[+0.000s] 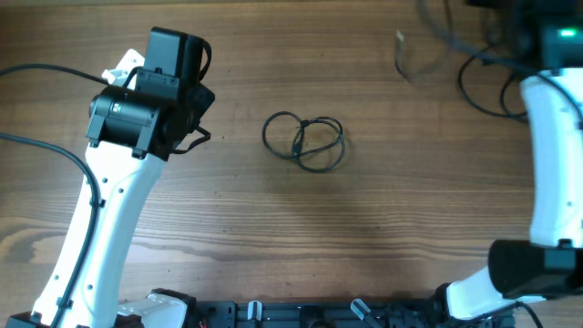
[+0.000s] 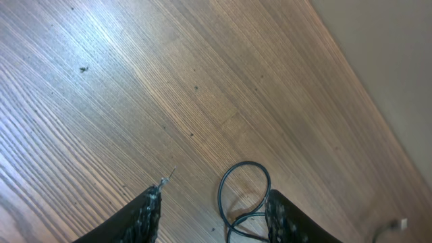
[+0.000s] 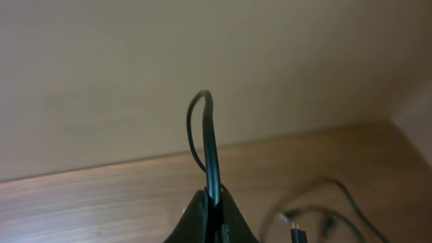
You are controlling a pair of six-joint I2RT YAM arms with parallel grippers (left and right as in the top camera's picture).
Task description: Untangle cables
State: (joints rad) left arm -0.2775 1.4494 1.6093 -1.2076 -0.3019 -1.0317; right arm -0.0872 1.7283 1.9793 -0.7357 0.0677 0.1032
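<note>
Clamped in the right pincer (image 3: 210, 202), one cable strand (image 3: 211, 135) is held well apart from the coiled cables (image 1: 305, 143) on the table (image 1: 364, 237). Near that coil the left pincer (image 2: 213, 202) is spread open; a loop (image 2: 244, 163) there is judged to need grasping next.

Coiled cable bundle (image 1: 305, 141) lay flat near the middle of the surface (image 1: 273, 237), apart from both arms. Left hand (image 2: 213, 197) stood to its left, fingers spread; in the wrist view one loop showed between them. Right hand (image 3: 212, 206) sat toward the far right corner, fingers closed on a second cable (image 3: 210, 135) that arched above them. Loose cables (image 1: 437, 41) trailed on the surface nearby.
</note>
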